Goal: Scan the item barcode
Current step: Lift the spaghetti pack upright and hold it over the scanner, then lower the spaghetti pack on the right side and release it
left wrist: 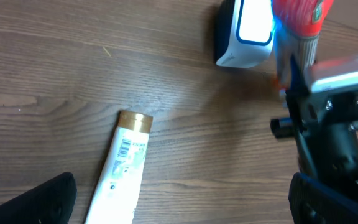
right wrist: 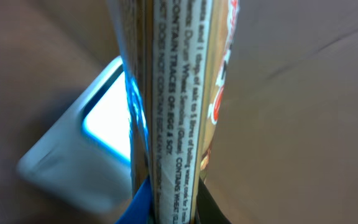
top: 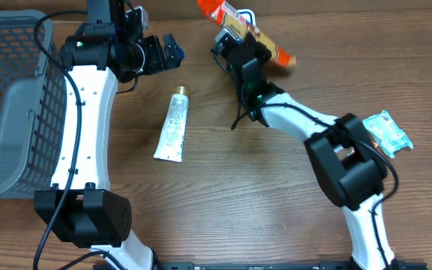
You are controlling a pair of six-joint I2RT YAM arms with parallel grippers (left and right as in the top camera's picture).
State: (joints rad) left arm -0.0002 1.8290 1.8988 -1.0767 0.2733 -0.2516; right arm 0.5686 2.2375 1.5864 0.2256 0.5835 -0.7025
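- The right gripper point(top: 238, 39) is clamped on the orange packet point(top: 277, 52), holding it over the scanner point(left wrist: 242, 34) at the tabletop's point(top: 223, 187) 12 o'clock edge.
- In the right wrist view the packet has its broad face to the lit window. The barcode is not visible; the packet probably has to go off to the right next and be put down.
- The left gripper point(top: 172, 51), fingers wide apart and empty, hangs near the scanner's 9 o'clock. Avoid swinging that way.
- The tube point(top: 172, 124) lies at the scanner's 7 o'clock, the basket point(top: 6, 105) at the tabletop's 9 o'clock and the teal pack point(top: 388, 133) at 3, all well apart.
- The freest room looks to be at 2 o'clock.
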